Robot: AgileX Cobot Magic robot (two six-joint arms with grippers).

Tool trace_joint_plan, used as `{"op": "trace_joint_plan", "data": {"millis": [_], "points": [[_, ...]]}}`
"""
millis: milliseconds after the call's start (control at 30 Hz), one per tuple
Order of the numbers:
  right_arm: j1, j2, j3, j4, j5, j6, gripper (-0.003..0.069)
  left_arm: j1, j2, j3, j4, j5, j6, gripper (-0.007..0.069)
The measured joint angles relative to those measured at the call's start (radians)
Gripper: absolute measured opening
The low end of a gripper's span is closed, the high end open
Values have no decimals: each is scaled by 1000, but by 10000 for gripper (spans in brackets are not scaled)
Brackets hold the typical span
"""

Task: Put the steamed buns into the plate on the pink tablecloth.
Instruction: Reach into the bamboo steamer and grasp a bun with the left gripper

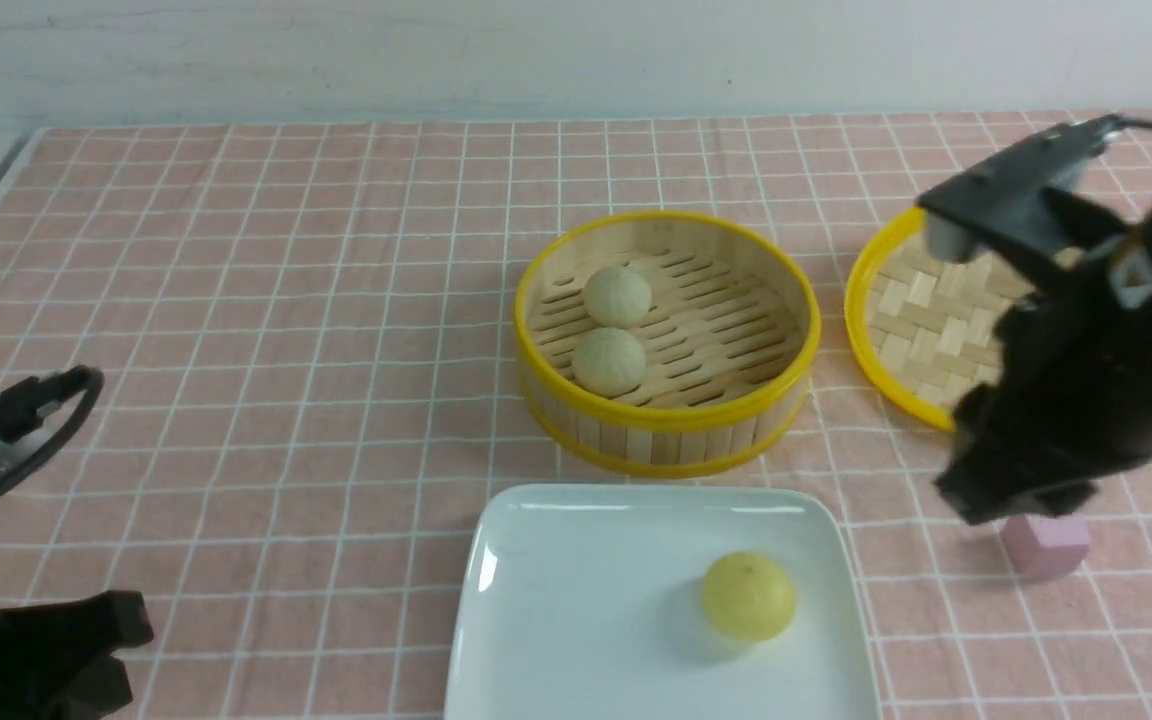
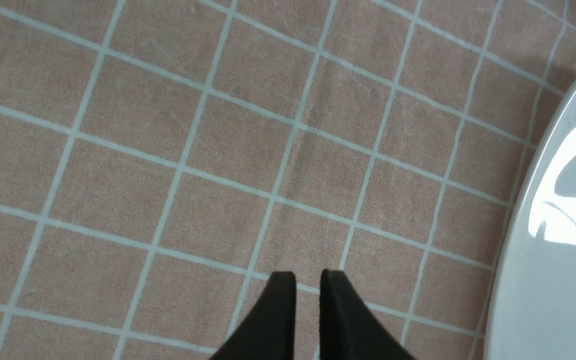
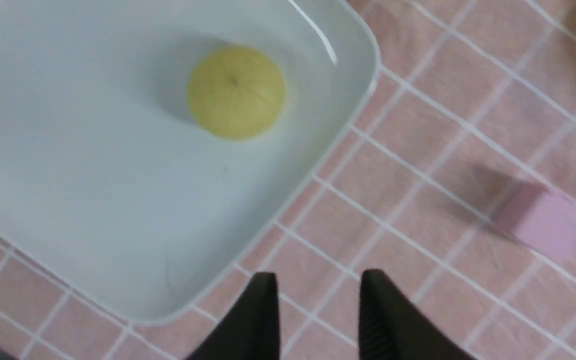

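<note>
Two beige-grey steamed buns [image 1: 616, 296] [image 1: 608, 361] lie in the round bamboo steamer [image 1: 666, 420]. The pale yellow bun [image 1: 748, 596] lies in the white square plate [image 1: 536, 620] at the front, on the pink tablecloth [image 1: 286, 300]. My right gripper [image 1: 996, 500] is open and empty, over the cloth just right of the plate. The right wrist view shows it [image 3: 318, 280] near the plate's corner [image 3: 93, 200], with the yellow bun [image 3: 236, 92] beyond. My left gripper [image 2: 308, 280] is slightly open and empty over bare cloth left of the plate [image 2: 558, 300].
A yellow-rimmed woven lid [image 1: 926, 310] lies right of the steamer, partly behind my right arm. A small pink cube [image 1: 1046, 542] sits on the cloth under my right arm and also shows in the right wrist view [image 3: 548, 225]. My left arm [image 1: 36, 650] rests at the front left.
</note>
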Motion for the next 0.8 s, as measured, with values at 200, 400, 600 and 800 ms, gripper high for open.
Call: {"op": "trace_joint_plan", "data": {"millis": [200,400,600,800], "points": [[-4,-392,167,-53,42,110,-13,0,32,-27,-99,54,33,104],[-4,-822,412,-53,-64,147,-13,-35,144,-132,-335,130,229,26],[-4,-1128,657,-56,-213,134,-13,-220,360,-353,-526,76,385,1],[-4,-1162,720,-56,-231,133,-8,-435,638,-632,-402,34,279,1]]}}
